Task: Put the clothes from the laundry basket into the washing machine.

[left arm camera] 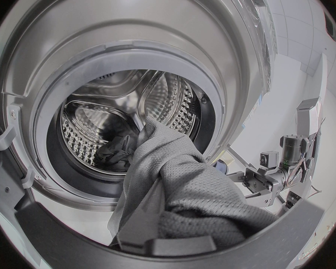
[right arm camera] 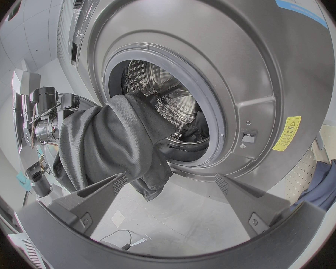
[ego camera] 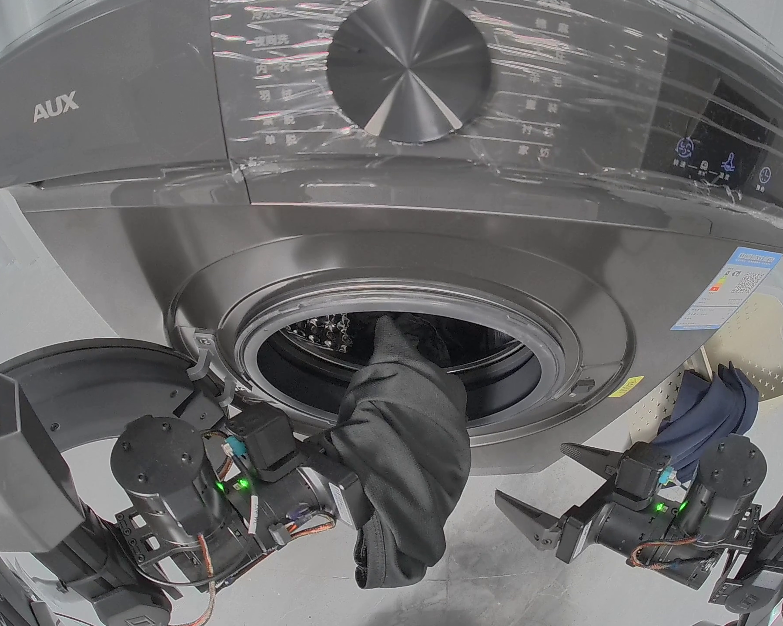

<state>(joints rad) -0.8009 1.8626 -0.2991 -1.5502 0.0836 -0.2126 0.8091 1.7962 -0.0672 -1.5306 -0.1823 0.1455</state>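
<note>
Left arm (ego camera: 235,489): you see black housings, a round cap ringed with screws and two green lights.
Cables (ego camera: 207,558): your copper-coloured leads loop under the wrist.
Right gripper (ego camera: 538,474): black, with pointed wedge fingers (ego camera: 596,460).
Right arm (ego camera: 713,497): round black cap, one green light.

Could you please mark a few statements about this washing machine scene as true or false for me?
1. The washing machine has its door open. True.
2. The right hand grips a garment. False: it is open and empty.
3. The left hand holds a dark grey garment at the mouth of the drum. True.
4. The drum is empty. False: a dark garment lies inside.
5. A dark blue garment hangs over the laundry basket. True.
</note>
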